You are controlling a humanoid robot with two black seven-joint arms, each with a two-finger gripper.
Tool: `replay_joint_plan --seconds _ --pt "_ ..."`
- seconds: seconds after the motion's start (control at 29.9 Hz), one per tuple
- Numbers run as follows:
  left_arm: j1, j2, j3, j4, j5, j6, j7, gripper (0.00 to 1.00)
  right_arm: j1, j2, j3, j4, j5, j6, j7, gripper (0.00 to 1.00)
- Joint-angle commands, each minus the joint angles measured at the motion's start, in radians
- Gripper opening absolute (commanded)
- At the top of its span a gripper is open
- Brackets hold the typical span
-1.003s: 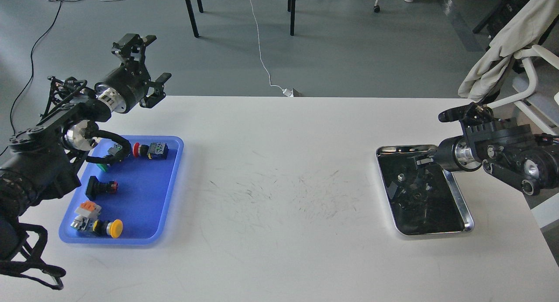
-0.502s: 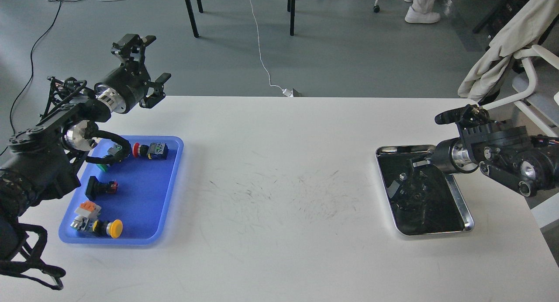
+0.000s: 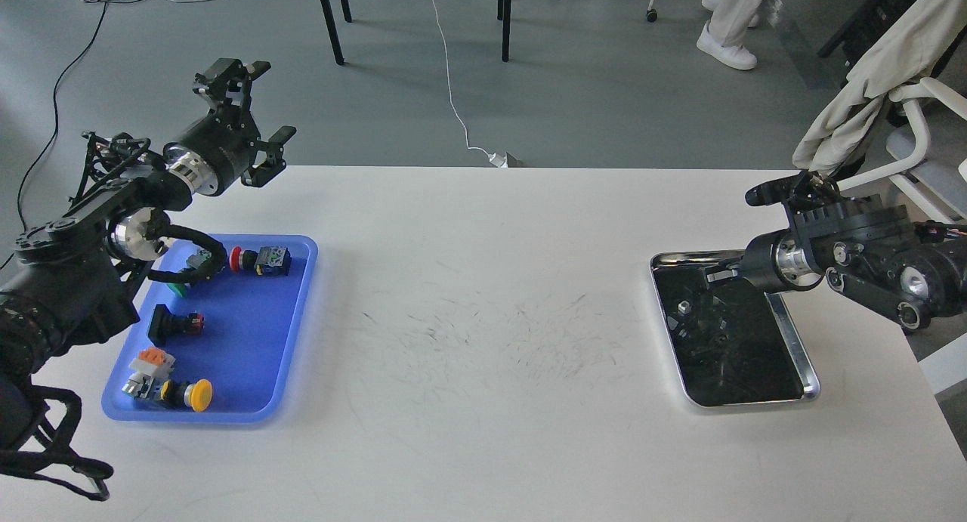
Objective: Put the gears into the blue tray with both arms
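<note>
The blue tray (image 3: 291, 333) lies at the table's left and holds several coloured push-button switches (image 3: 261, 260). No gear shows in it. My left gripper (image 3: 266, 101) hangs open and empty above the table's far left edge, beyond the blue tray. At the right, my right gripper (image 3: 721, 274) reaches over the far end of the silver tray (image 3: 793, 339). Its fingers are dark against the tray's dark inside, so I cannot tell them apart. The gears are hard to make out there; the small round pale spot left of the gripper is a reflection in the shiny tray.
A chair with a beige cloth (image 3: 869, 69) stands beyond the table's right edge. Table legs, cables and a person's legs (image 3: 729, 23) are on the floor behind the white table (image 3: 483, 401).
My right arm has drawn back and up a little, its gripper now nearer the silver tray's far end. A person's legs have come further into view at the top. The left arm has not moved.
</note>
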State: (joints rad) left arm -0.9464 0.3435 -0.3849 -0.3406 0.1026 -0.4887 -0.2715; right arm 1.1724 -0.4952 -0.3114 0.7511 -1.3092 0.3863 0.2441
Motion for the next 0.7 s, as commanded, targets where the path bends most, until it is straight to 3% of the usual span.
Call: replay_joint_plan --seconds 0.0,0.23,0.67 --pt "0.001 0.000 0.000 0.000 0.000 0.000 0.000 0.99 0.044 -0.009 0.000 0.025 0.002 0.017 0.000 0.01" --pt "0.000 0.003 0.001 0.000 0.000 0.000 0.000 0.99 0.128 0.009 0.023 0.065 0.033 0.011 -0.002 0.01" --pt "-0.002 0.065 0.003 -0.003 0.003 0.000 0.003 0.99 0.190 0.207 0.086 0.070 0.091 -0.066 0.001 0.01"
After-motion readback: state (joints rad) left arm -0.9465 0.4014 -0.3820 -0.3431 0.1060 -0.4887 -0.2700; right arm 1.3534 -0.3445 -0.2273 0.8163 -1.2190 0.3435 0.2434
